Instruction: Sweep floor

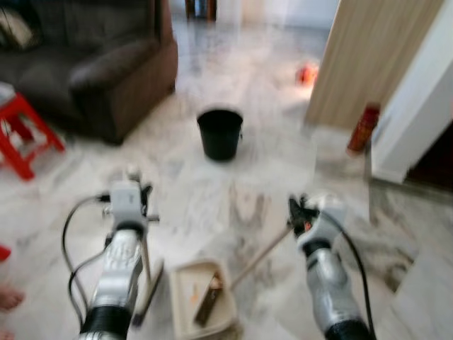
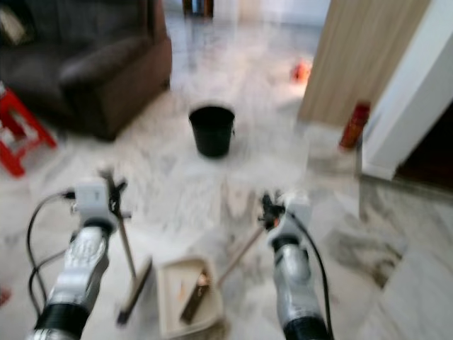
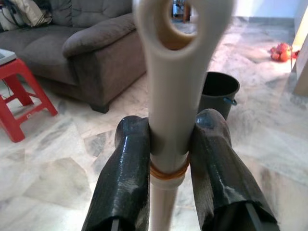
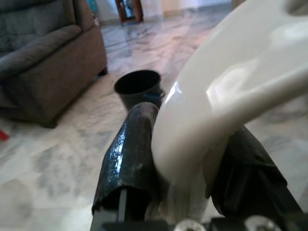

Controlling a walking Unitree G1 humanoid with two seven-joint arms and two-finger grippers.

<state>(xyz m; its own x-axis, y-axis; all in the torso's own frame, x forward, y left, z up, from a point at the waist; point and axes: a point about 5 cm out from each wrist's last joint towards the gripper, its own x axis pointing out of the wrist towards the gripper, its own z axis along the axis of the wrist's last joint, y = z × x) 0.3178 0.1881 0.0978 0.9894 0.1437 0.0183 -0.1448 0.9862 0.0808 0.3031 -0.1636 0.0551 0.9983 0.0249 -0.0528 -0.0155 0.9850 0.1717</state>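
The left gripper (image 3: 168, 159) clamps the broom handle (image 3: 169, 96) just below its hanging hole, both fingers (image 3: 126, 178) pressed to the shaft. The broom (image 1: 147, 273) stands nearly upright, its head on the marble floor (image 1: 233, 177) just left of the dustpan (image 1: 202, 308). The right gripper (image 4: 187, 159) is closed on the cream grip of the dustpan's handle (image 1: 258, 256), which slopes down to the pan between the arms. A black bucket (image 1: 220, 133) stands well ahead, near the sofa (image 1: 106, 64).

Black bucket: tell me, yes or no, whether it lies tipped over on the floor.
No. The black bucket stands upright on the marble floor, its open mouth facing up.
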